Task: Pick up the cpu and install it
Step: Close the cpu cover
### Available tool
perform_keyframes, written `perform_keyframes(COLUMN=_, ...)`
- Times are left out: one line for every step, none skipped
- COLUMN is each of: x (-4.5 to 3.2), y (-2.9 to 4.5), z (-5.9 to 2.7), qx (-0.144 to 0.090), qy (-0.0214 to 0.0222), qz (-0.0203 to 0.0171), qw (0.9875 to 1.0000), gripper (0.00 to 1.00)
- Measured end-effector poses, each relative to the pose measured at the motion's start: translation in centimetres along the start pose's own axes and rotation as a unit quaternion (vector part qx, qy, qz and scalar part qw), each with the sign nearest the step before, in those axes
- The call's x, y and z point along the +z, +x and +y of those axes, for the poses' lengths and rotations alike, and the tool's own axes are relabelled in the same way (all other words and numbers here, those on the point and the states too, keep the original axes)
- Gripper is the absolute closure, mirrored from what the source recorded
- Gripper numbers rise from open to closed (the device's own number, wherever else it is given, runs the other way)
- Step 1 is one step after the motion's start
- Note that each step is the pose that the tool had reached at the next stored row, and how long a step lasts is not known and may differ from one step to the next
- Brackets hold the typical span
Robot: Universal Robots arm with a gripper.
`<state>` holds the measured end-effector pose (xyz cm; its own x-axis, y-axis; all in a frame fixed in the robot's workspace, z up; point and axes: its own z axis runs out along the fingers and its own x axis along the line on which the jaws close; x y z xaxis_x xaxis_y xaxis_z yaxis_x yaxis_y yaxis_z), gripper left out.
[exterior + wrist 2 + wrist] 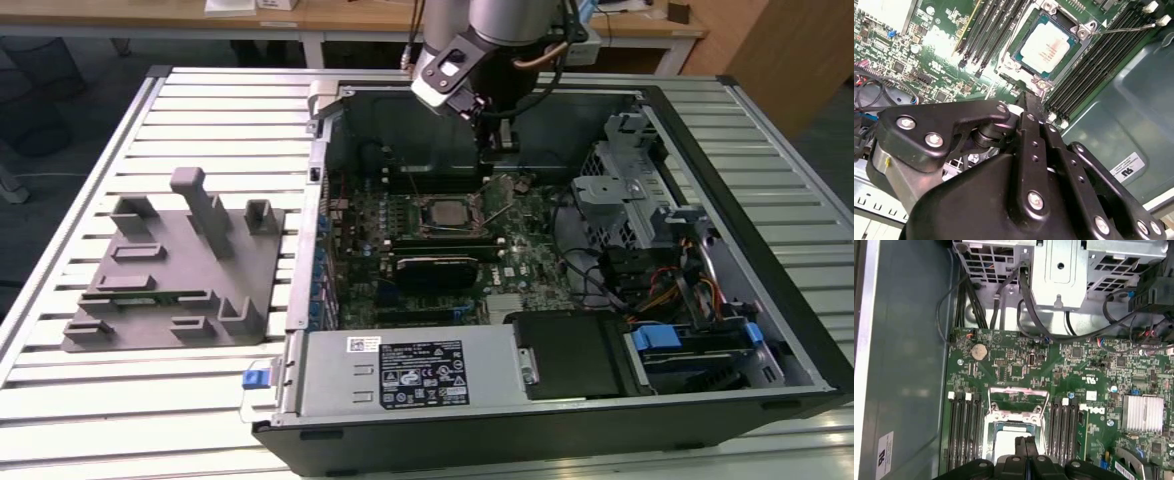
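Inspecting the open computer case on the slatted table, we find the cpu lying flat in the socket on the motherboard, its silvery top exposed. The gripper hangs just beside the socket, its fingertips pressed together with nothing between them. The tips do not touch the board. The grey plastic fixture sits well apart on the table, outside the case, and carries no chip that we can see. The thin lever wire stands out to one side of the socket, so we judge that the chip is placed but not clamped. We note three risks. With the pincer clenched this close to the socket, any sideways drift on the way down could nudge the loose chip out of its seat. A downward move off centre could load one corner and damage the contacts beneath. The memory slots flank the socket closely, and the broad black finger linkage could catch on them or on the lever wire.
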<state>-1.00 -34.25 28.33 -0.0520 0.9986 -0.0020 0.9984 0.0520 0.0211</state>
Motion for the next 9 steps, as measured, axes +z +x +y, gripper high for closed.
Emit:
perform_keyframes(x=0.0, y=0.0, z=0.04, qx=0.0, qy=0.0, qz=0.0, qw=1.0, gripper=0.89)
perform_keyframes(x=0.01, y=-0.01, z=0.13, qx=0.0, qy=0.0, qz=0.0001, qw=1.0, gripper=0.89)
perform_keyframes(x=0.01, y=-0.02, z=0.29, qx=0.0, qy=0.0, qz=0.0001, qw=1.0, gripper=0.89)
perform_keyframes(x=0.01, y=-0.03, z=0.5, qx=0.0, qy=0.0, qz=0.0, qw=1.0, gripper=0.89)
perform_keyframes(x=0.02, y=-0.04, z=0.72, qx=0.0, qy=0.0, qz=-0.0001, qw=1.0, gripper=0.89)
perform_keyframes(x=0.03, y=-0.05, z=0.93, qx=0.0, qy=0.0, qz=0.0, qw=1.0, gripper=0.89)
perform_keyframes(x=0.04, y=-0.05, z=1.09, qx=0.0, qy=0.0, qz=0.0, qw=1.0, gripper=0.89)
perform_keyframes(x=0.05, y=-0.05, z=1.17, qx=0.0, qy=0.0, qz=-0.0001, qw=1.0, gripper=0.89)
perform_keyframes(x=0.06, y=-0.06, z=1.24, qx=0.0, qy=0.0001, qz=-0.0001, qw=1.0, gripper=0.89)
